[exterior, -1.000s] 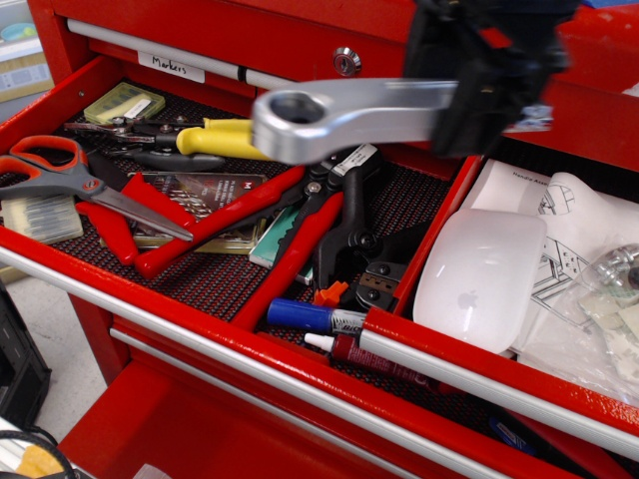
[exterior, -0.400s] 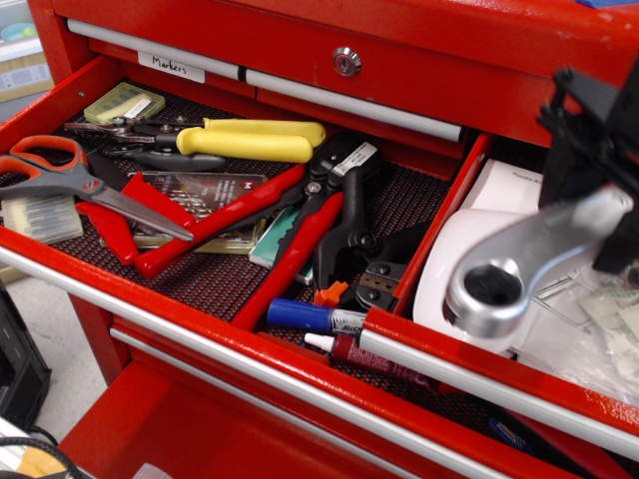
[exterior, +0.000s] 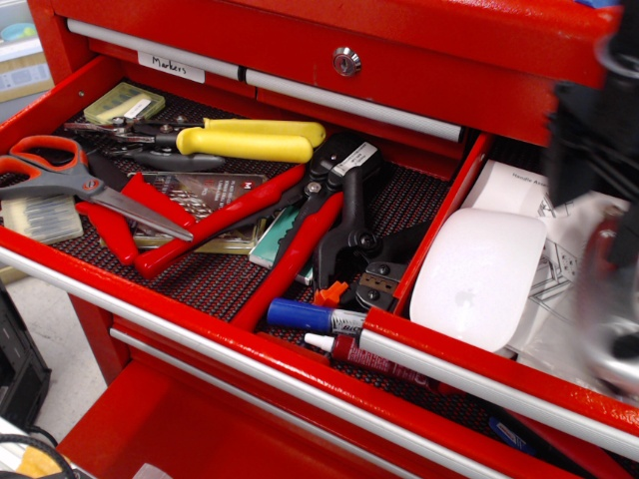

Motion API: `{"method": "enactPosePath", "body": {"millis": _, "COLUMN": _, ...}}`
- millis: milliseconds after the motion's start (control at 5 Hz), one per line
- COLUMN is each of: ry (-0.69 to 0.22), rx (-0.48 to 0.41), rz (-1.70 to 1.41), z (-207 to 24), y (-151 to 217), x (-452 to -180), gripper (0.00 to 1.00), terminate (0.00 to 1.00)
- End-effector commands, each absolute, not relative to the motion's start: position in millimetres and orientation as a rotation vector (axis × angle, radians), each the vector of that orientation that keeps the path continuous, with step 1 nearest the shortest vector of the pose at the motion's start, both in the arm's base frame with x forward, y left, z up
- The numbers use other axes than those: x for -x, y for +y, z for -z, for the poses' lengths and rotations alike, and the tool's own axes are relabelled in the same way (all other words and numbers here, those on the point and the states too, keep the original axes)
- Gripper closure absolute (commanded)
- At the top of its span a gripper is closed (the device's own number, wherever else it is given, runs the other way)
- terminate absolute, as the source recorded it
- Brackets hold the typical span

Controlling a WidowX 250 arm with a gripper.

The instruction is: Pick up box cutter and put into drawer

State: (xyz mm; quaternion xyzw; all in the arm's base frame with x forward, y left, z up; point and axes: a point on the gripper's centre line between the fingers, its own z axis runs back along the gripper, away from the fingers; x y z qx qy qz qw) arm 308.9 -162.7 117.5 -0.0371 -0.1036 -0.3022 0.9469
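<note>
At far right, the blurred gripper (exterior: 597, 150) holds the box cutter (exterior: 611, 309) over the drawer (exterior: 479, 374)

scissors (exterior: 60, 175) | yellow pliers (exterior: 250, 140) (wide drawer) | white mouse (exterior: 477, 274)

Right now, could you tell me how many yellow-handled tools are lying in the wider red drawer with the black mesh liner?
1 pair of yellow-handled pliers lies near the back of the wider red drawer, both handles pointing right. More tools could be buried in the clutter.
</note>
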Motion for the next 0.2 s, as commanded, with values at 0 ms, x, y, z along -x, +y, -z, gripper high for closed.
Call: {"method": "enactPosePath", "body": {"millis": 0, "ry": -0.28, "rx": 0.09, "rz": 0.635, "z": -146.9, "y": -168.1, "x": -324.5, "gripper": 0.0, "terminate": 1.0}}
